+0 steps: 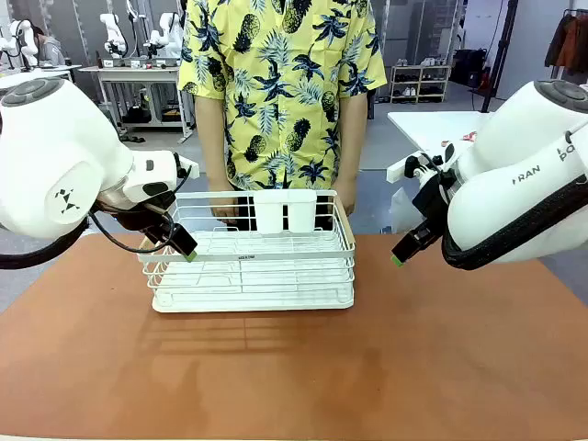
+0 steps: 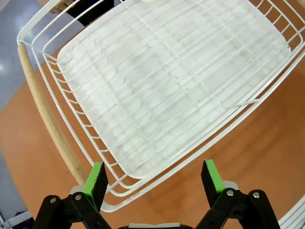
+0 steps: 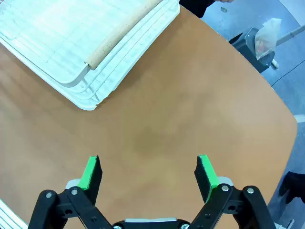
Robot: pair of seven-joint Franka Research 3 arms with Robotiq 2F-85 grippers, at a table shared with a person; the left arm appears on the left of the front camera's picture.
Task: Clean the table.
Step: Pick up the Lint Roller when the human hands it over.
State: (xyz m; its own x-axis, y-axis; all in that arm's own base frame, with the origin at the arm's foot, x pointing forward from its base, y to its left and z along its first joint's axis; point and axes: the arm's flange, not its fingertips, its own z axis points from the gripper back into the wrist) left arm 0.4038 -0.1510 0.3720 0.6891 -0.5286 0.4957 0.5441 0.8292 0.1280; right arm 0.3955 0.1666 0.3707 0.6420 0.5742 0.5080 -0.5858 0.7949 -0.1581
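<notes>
front view: dish rack (image 1: 253, 276) on table (image 1: 386, 367)

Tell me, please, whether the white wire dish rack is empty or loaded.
Empty: in the left wrist view the dish rack holds nothing on its bare floor. Inside its utensil holder, cannot tell.

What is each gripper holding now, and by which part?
Nothing. The left gripper stands open at a corner of the dish rack, not closed on it. The right gripper hangs open above the table.
</notes>
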